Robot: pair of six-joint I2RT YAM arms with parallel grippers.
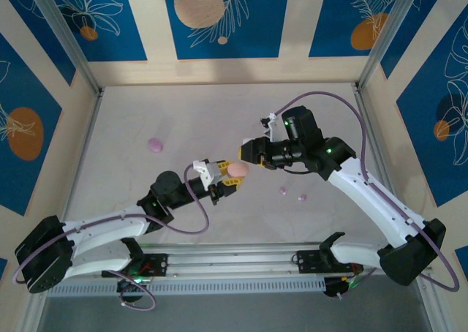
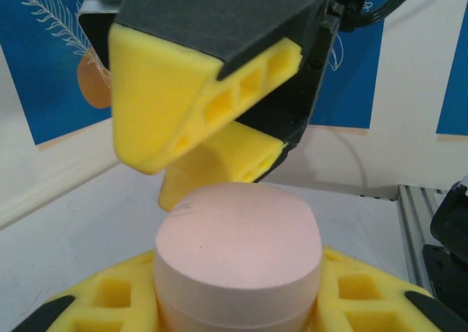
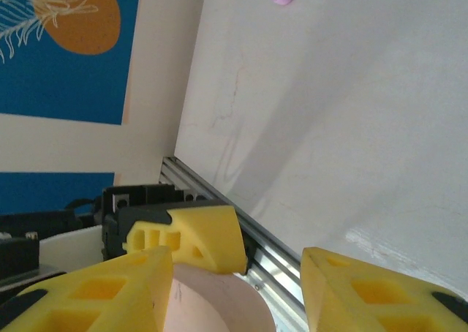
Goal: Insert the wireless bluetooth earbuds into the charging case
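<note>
- Top view: the left hand (image 1: 223, 180) pinches the pink charging case (image 1: 236, 170) in the air over the middle of the worktop (image 1: 219, 112). The right hand (image 1: 247, 153) sits just far-right of it, nose to nose.
- Two earbuds (image 1: 283, 190) lie on the worktop to the near right, well apart from the case, and a lilac case (image 1: 154, 145) sits off to the far left. My worry is that the buds are tiny next to those fingers, so a sloppy pick could flick one away across the worktop.
- Left wrist view: the charging case (image 2: 238, 251) is seated between the left hand's yellow fingers (image 2: 95, 303), and its lid looks shut. The right hand (image 2: 190, 164) hangs spread just above the dome, gripping nothing.
- If the right hand pushes down off-centre, I'd expect the case to twist in the pinch or squirt out and drop.
- Right wrist view: the right hand (image 3: 238, 295) is spread, with the case (image 3: 212, 306) peeking up between its fingers. The case sits close against one finger, with a clear gap to the other.
- A left-hand finger (image 3: 197, 237) is right behind the case. Closing here could clip that finger instead of the lid, or skid off the smooth rounded shell.
</note>
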